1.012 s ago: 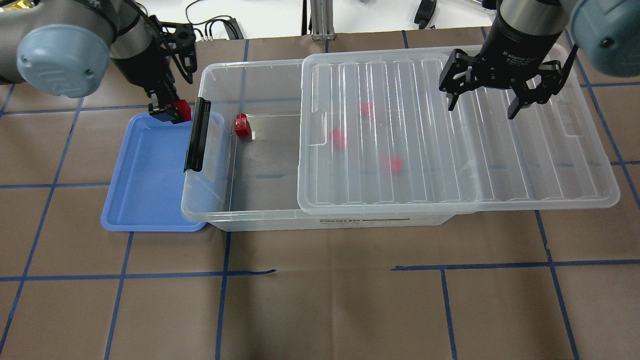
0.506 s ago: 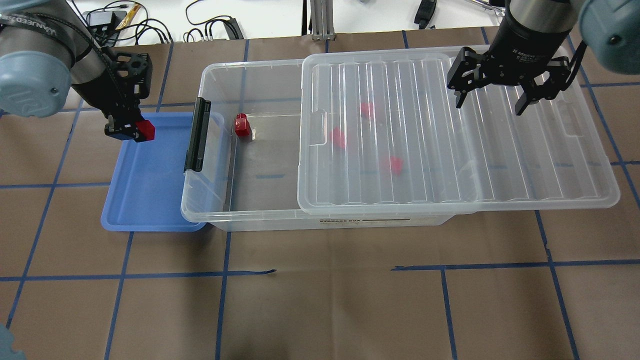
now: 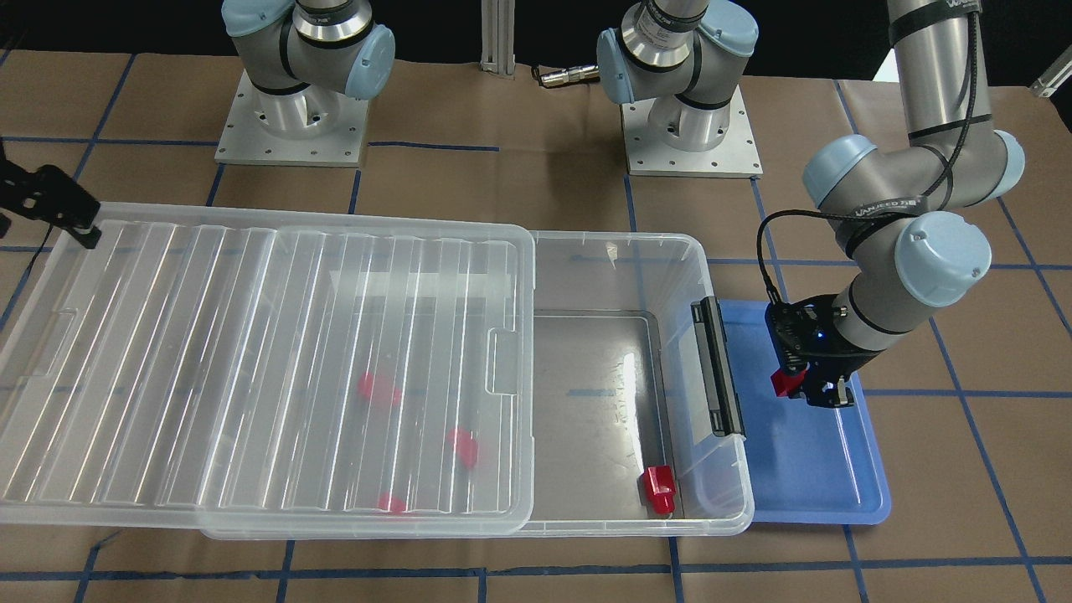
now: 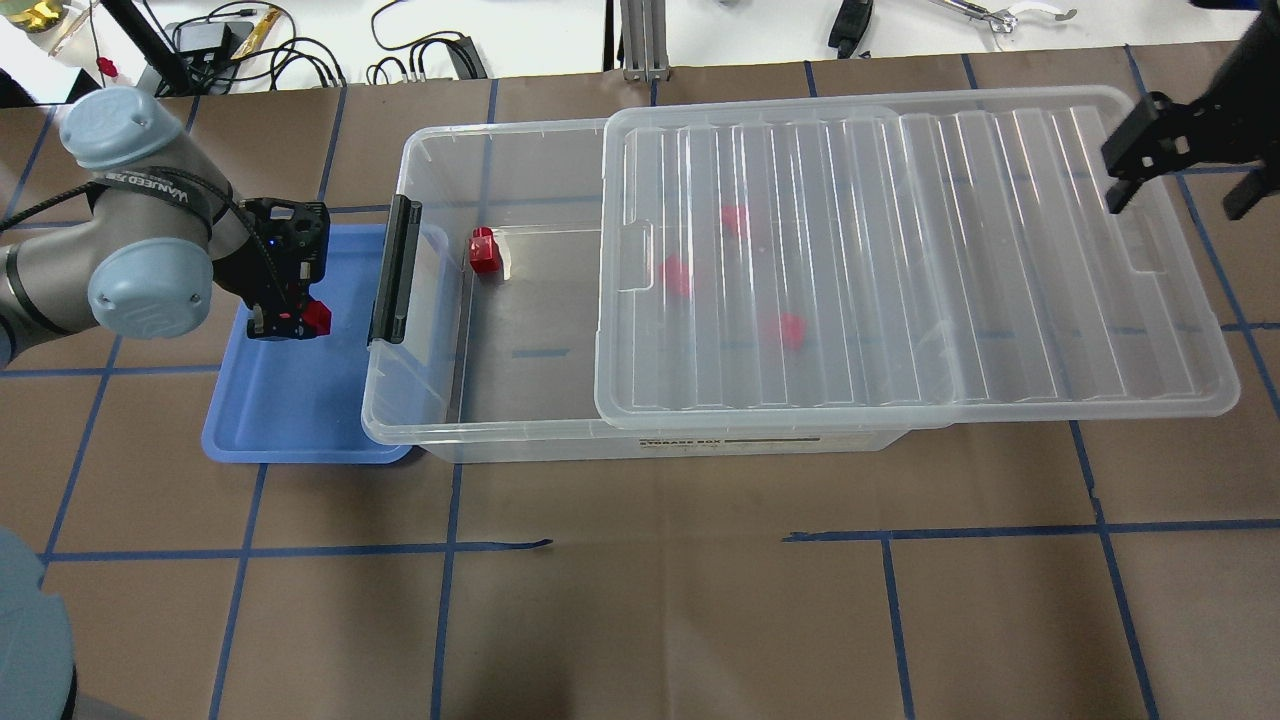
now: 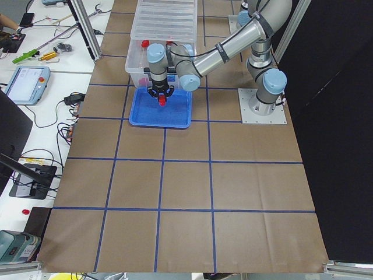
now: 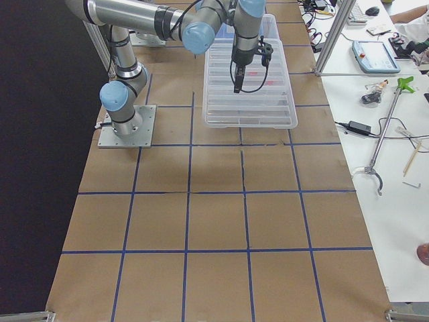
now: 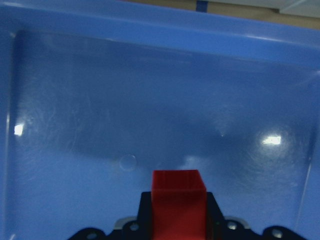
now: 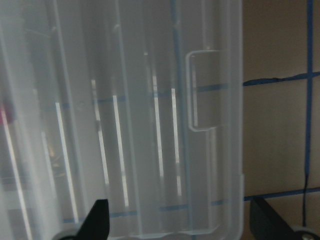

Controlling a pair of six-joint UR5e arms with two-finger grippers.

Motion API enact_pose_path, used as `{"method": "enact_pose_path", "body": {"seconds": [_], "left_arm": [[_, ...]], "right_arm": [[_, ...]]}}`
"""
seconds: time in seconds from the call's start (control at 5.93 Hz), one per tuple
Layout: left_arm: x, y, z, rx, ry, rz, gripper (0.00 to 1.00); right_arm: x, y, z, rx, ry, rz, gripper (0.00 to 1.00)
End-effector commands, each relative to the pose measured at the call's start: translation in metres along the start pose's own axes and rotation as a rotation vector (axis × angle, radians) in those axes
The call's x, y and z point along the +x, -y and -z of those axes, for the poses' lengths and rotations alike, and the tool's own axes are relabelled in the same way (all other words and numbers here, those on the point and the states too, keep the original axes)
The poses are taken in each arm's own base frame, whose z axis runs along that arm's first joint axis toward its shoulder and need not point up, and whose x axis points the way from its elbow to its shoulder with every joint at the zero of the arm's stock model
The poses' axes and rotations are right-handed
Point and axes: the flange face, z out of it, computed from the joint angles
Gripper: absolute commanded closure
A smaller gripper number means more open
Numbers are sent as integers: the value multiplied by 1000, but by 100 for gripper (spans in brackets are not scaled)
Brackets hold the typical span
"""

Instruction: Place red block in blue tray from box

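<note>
My left gripper [image 4: 303, 323] is shut on a red block [image 4: 318, 317] and holds it just above the floor of the blue tray [image 4: 290, 400]. The left wrist view shows the block [image 7: 178, 197] between the fingers over the tray floor [image 7: 150, 100]. In the front view the block [image 3: 782, 383] is at the gripper [image 3: 797, 390]. The clear box [image 4: 430, 170] has its ribbed lid [image 4: 900, 260] slid to the right. One red block [image 4: 484, 250] lies in its open part, and three more show dimly under the lid. My right gripper [image 4: 1176, 200] is open and empty over the lid's right end [image 8: 210, 100].
The box's black latch bar [image 4: 394, 270] stands right beside the tray and close to my left gripper. The blue tray is partly tucked under the box's left end. Cables and tools lie on the white bench behind the table.
My left gripper moved with the red block from the tray's far rim towards the tray's middle and came lower. My right gripper moved right, to the lid's right end.
</note>
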Motion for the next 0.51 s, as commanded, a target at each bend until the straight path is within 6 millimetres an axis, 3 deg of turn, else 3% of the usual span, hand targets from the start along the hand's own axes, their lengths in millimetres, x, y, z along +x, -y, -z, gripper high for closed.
{"method": "enact_pose_path", "body": {"seconds": [0.0,0.17,0.34], "left_arm": [[-5,-1,-45,4,-21,1,94],[-7,-2,-47,4,-20,2,85],[-8,0,-37,1,-14,2,2]], "right_arm": [[116,26,-44,13,-93,37,0],[148,31,-67,-3,-87,46,0],[153,31,-85,-32,-68,43,0]]}}
